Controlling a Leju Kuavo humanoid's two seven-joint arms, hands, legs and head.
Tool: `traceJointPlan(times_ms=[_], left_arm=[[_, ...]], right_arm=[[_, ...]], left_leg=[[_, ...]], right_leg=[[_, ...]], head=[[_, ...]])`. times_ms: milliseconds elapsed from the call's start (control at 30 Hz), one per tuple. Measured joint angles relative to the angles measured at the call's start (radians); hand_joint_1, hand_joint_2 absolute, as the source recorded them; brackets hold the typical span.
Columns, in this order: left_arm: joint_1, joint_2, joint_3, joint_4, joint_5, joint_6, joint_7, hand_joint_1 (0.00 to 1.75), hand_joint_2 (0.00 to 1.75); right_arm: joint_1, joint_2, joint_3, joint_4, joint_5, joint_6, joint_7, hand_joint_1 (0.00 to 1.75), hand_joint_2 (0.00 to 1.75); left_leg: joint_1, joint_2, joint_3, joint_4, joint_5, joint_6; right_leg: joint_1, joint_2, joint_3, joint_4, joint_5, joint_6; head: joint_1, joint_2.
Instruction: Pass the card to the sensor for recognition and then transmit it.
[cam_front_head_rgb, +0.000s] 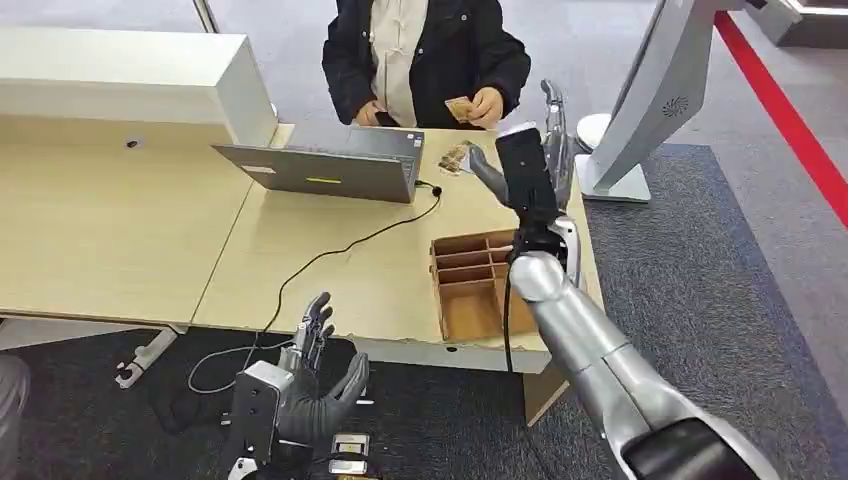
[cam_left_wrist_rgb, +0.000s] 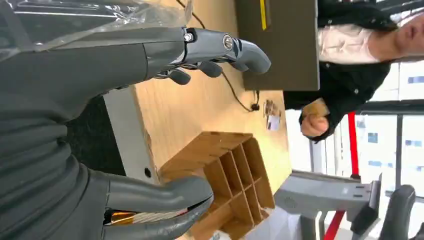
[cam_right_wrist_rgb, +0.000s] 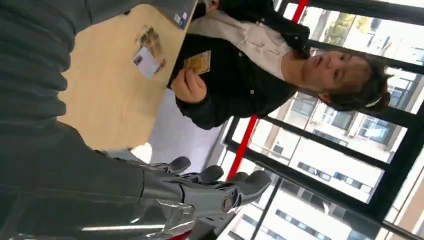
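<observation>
Right robot hand (cam_front_head_rgb: 548, 135) raised over the bench (cam_front_head_rgb: 120, 230), fingers apart, holding nothing; left robot hand (cam_front_head_rgb: 318, 375) low by the near edge, likewise spread and empty; card (cam_front_head_rgb: 459, 108) in the person's hand (cam_front_head_rgb: 487, 105), more cards (cam_front_head_rgb: 458, 158) beside the laptop (cam_front_head_rgb: 325, 168).

Tan card (cam_front_head_rgb: 459, 108) (in person's hand (cam_front_head_rgb: 487, 105))

Print on the table cards (cam_front_head_rgb: 458, 158) too small to read.

Matt pale wood-grain table (cam_front_head_rgb: 120, 230), brown wooden divider box (cam_front_head_rgb: 470, 285).
</observation>
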Motion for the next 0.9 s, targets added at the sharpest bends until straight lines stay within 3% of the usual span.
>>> traceJointPlan(times_ms=[133, 267, 633, 900], left_arm=[[0.042, 0.0, 0.05, -0.047, -0.05, 0.001, 0.016, 0.0, 1.75], [0.061, 0.001, 0.095, -0.082, -0.078, 0.001, 0.029, 0.0, 1.75], [0.081, 0.002, 0.257, -0.16, -0.164, 0.001, 0.045, 0.0, 1.75], [0.158, -0.001, 0.454, -0.215, -0.22, 0.001, 0.09, 0.0, 1.75]], right_arm=[[0.172, -0.019, -0.071, -0.205, -0.029, 0.0, -0.032, 0.0, 1.75], [0.272, -0.037, -0.145, -0.346, -0.065, 0.0, -0.067, 0.0, 1.75], [0.404, -0.074, -0.309, -0.577, -0.036, 0.001, -0.082, 0.0, 1.75], [0.5, -0.111, -0.471, -0.685, 0.118, 0.001, 0.007, 0.0, 1.75]], left_leg=[[0.0, 0.0, 0.0, 0.0, -0.001, 0.0], [0.0, 0.001, 0.0, 0.0, 0.0, 0.0], [0.0, 0.001, 0.001, 0.0, 0.0, 0.0], [0.0, 0.001, 0.0, 0.0, -0.001, 0.0]], right_leg=[[0.0, 0.0, 0.0, 0.0, 0.0, 0.0], [0.0, 0.001, -0.001, 0.0, 0.0, 0.0], [0.0, 0.001, 0.0, 0.0, 0.001, -0.001], [-0.001, 0.001, -0.001, -0.001, 0.0, 0.0]], head=[[0.0, 0.0], [0.0, 0.0], [0.0, 0.0], [0.0, 0.0]])
